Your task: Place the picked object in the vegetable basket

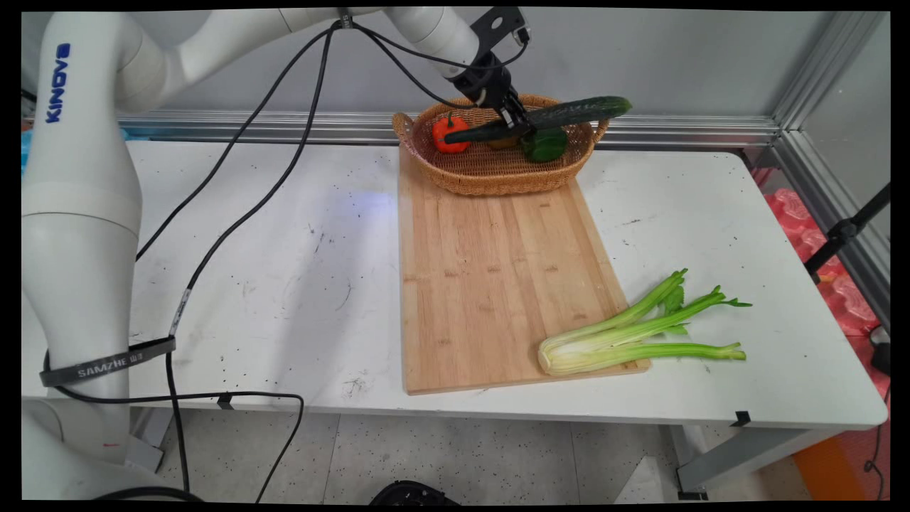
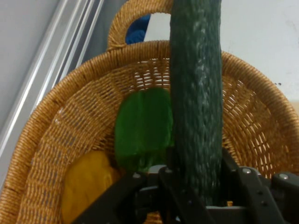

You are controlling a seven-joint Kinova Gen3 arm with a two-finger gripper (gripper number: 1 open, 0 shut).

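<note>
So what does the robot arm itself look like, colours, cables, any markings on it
The arm is glossy white with rounded tubular links, lettered KINOVA in blue on its upper link. Black cables hang from it, strapped to the lower link by a black band reading SAMZHE. The gripper is black, with a black bracket above it and black linkage bars behind its fingers.

Looks like a robotics lab setup, not a real kitchen: a white table (image 1: 298, 284) all scuffed and speckled sits inside an aluminium frame (image 1: 803, 121) with plain grey panels behind it. There's black cable (image 1: 234, 227) draped loose across the tabletop, and a bare speckled floor (image 1: 462, 455) underneath. The cutting board (image 1: 490, 284), wicker basket (image 1: 498, 178) and celery (image 1: 640, 334) look like props laid out on a test bench.
</note>
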